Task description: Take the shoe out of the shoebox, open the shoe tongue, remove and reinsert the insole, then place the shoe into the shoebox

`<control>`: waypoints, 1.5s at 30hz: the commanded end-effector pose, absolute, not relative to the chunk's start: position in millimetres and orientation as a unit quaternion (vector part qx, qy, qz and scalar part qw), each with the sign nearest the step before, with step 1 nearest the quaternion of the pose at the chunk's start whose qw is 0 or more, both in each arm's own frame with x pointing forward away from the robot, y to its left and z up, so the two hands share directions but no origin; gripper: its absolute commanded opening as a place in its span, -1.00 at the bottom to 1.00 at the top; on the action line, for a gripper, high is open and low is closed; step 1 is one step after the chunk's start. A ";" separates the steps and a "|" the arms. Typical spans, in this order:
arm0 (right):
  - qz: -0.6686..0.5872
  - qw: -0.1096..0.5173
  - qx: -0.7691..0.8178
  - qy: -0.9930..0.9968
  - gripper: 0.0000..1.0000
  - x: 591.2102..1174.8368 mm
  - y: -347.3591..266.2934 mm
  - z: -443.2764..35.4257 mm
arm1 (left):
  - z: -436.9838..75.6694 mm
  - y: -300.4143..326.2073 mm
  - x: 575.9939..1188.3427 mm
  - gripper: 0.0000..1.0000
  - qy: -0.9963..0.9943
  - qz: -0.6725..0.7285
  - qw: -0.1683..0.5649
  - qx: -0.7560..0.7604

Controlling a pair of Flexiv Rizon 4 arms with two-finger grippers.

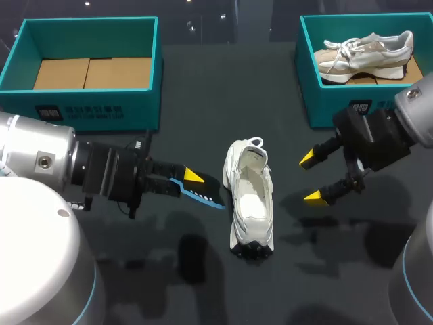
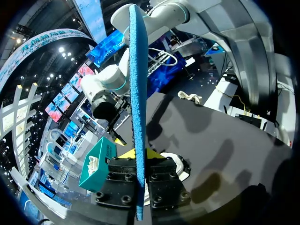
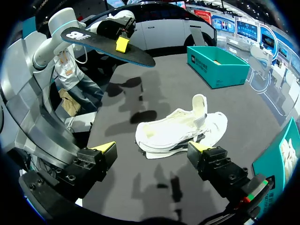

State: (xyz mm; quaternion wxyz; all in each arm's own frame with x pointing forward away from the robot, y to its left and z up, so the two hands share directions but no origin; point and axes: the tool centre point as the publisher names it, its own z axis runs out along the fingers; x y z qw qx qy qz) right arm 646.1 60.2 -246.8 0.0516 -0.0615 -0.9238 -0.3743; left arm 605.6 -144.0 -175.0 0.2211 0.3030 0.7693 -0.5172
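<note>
A white shoe (image 1: 249,200) lies on the dark table, tongue pulled open, heel toward the near edge; the right wrist view shows the shoe (image 3: 180,131) ahead of my right gripper. My left gripper (image 1: 191,179) is shut on a dark insole (image 1: 201,194) with a blue underside, held above the table left of the shoe. In the left wrist view the insole (image 2: 137,93) stands edge-on between the shut fingers (image 2: 123,153). My right gripper (image 1: 310,178) hangs open right of the shoe, holding nothing; its fingers (image 3: 107,149) stand wide apart.
A teal shoebox (image 1: 86,71) with a cardboard floor stands at the back left. Another teal shoebox (image 1: 312,88) at the back right holds a beige shoe (image 1: 365,54). The left box (image 3: 216,65) shows beyond the shoe in the right wrist view.
</note>
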 end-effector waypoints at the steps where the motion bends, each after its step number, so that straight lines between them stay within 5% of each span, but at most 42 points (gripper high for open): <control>1: -0.342 0.039 -0.048 -0.938 1.00 649.0 84.9 -266.0 | -187.9 -152.9 595.9 -1.00 0.776 -0.514 0.228 0.287; 45: -0.249 0.012 -0.056 -0.967 1.00 654.9 97.0 -338.7 | -243.8 -202.6 587.1 -1.00 0.765 -0.522 0.217 0.310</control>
